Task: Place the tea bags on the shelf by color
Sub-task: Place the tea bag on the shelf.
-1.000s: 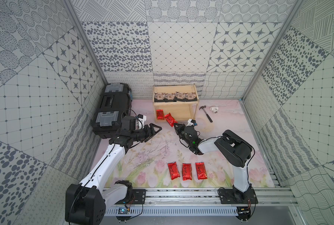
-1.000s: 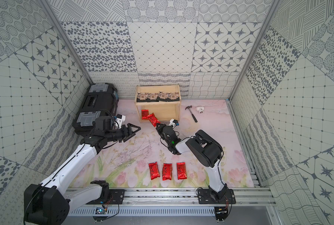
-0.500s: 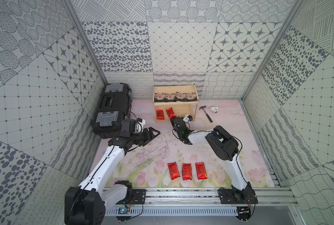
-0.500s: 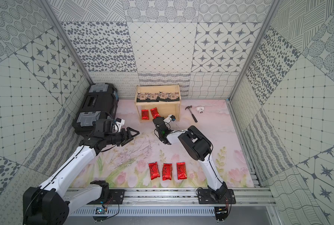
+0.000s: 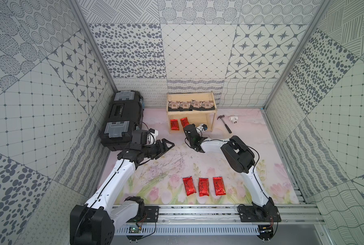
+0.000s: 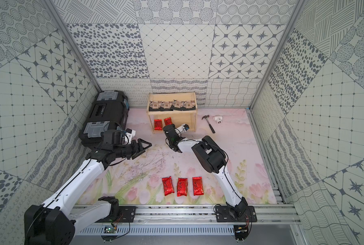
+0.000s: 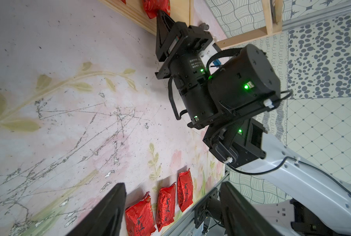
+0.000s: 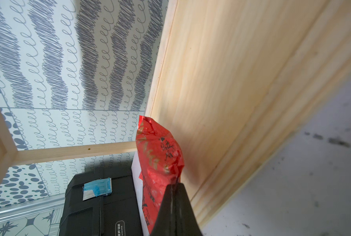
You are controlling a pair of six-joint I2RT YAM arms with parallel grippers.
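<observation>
Both top views overlook the shelf (image 5: 198, 118) from high; wrist views seem close.

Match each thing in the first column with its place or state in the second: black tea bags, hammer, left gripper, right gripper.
Column one
1. black tea bags
2. hammer
3. left gripper
4. right gripper

Column two
A. open, holding nothing
B. shut on a red tea bag at the lower level of the shelf
C. lying on the table beside a white pipe fitting
D. in a row on the shelf's top board

Pairs: 1-D, 2-C, 3-A, 4-B
</observation>
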